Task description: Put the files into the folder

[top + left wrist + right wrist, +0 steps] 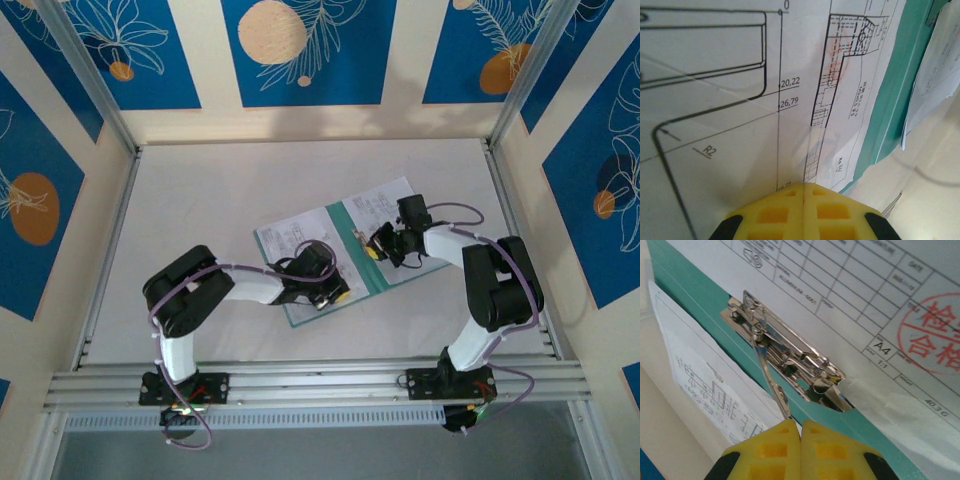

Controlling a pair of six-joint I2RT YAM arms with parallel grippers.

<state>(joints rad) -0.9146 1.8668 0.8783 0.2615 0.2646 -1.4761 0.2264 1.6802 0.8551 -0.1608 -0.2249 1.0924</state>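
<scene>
The teal folder (305, 315) lies open on the table, with printed files (300, 240) on its left half and more (385, 205) on its right half. My left gripper (340, 296) is shut, its yellow tips (804, 184) pressed onto a drawing sheet (730, 125); the folder's teal card (900, 75) shows beside that sheet. My right gripper (372, 252) is also shut, its tips (800, 421) against the end of the raised lever (771, 380) of the folder's metal clip (790, 355). A stamped sheet (890, 300) lies past the clip, and another sheet (700, 375) lies left of the teal card (695, 295).
Aluminium rails (300, 385) run along the near edge, and upright frame posts (95, 85) stand at the back corners. Bare white tabletop (200, 190) surrounds the folder. Blue patterned walls enclose the cell.
</scene>
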